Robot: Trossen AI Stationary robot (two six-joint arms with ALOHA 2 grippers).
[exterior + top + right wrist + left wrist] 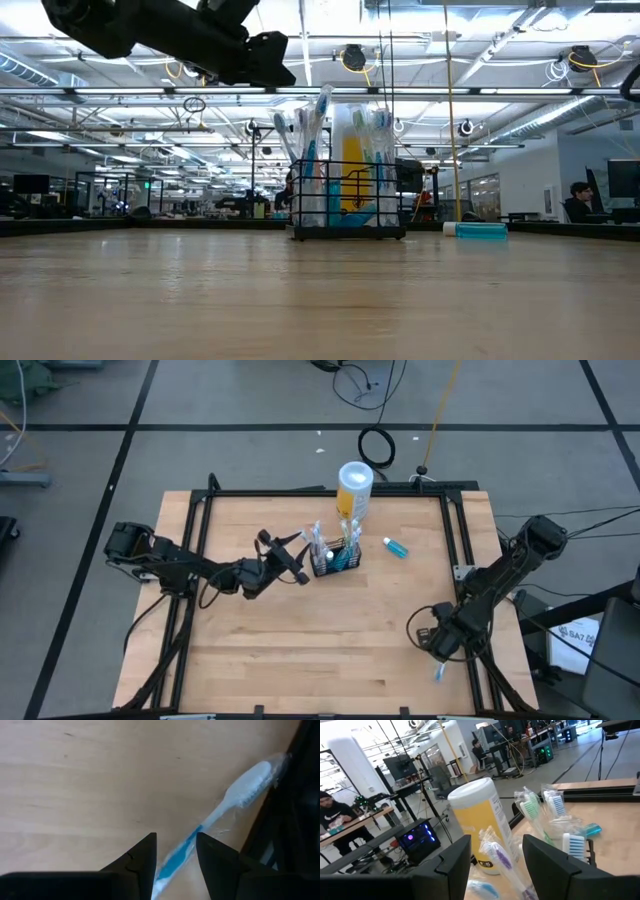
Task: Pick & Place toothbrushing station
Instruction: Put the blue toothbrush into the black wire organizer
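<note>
I see the wooden table with the white-and-yellow canister at its far edge. Just in front of the canister stands the black wire basket, full of upright toothbrushes. My left gripper hangs beside the basket, fingers parted, empty. My right gripper, fingers apart, hovers over a wrapped toothbrush, well apart from the basket.

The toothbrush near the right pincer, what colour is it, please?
The toothbrush is white and blue, clearest in the right wrist view.

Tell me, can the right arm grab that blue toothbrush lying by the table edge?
Probably yes. The right gripper hangs open right above the wrapped toothbrush, with nothing between them, though the black frame rail sits close beside it.
</note>
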